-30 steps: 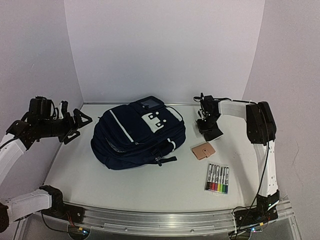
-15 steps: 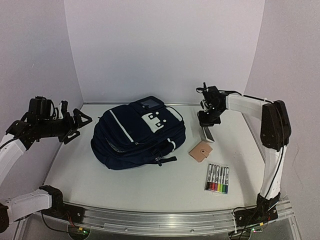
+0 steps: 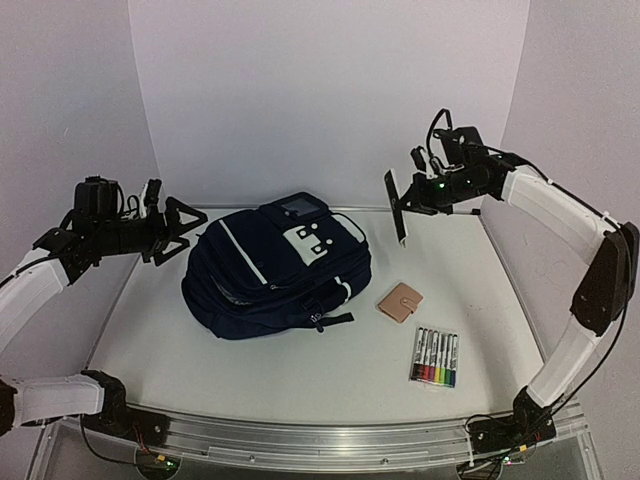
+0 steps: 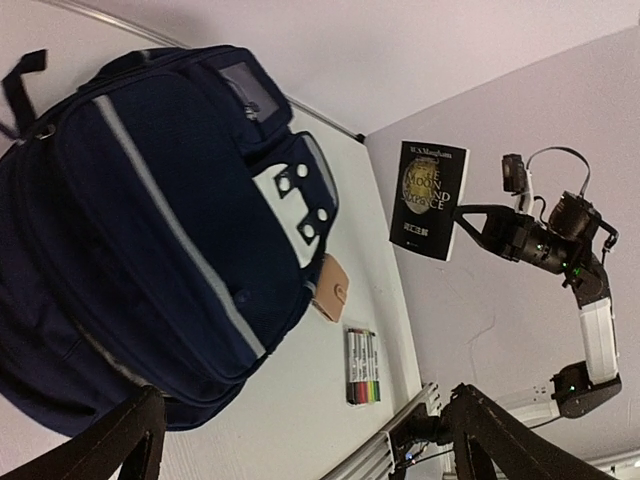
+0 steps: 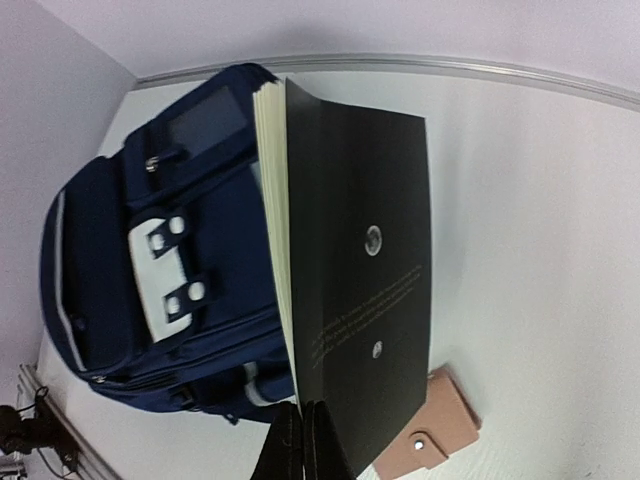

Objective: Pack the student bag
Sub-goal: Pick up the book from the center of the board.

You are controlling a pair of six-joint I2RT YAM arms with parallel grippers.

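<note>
From above, the bag [image 3: 275, 265] lies on the table [image 3: 300, 375], left fingers [image 3: 183, 210] spread wide near it, right fingers [image 3: 418, 205] pinching a book [image 3: 398, 205] aloft. Left wrist: bag close, book beyond. Right wrist: the book's dark cover overlaps the bag.

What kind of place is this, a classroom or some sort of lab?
Probably a robot lab test cell: plain white walls around a white table, a left arm and right arm mounted at a metal rail, and a student bag and markers set out as props.
</note>
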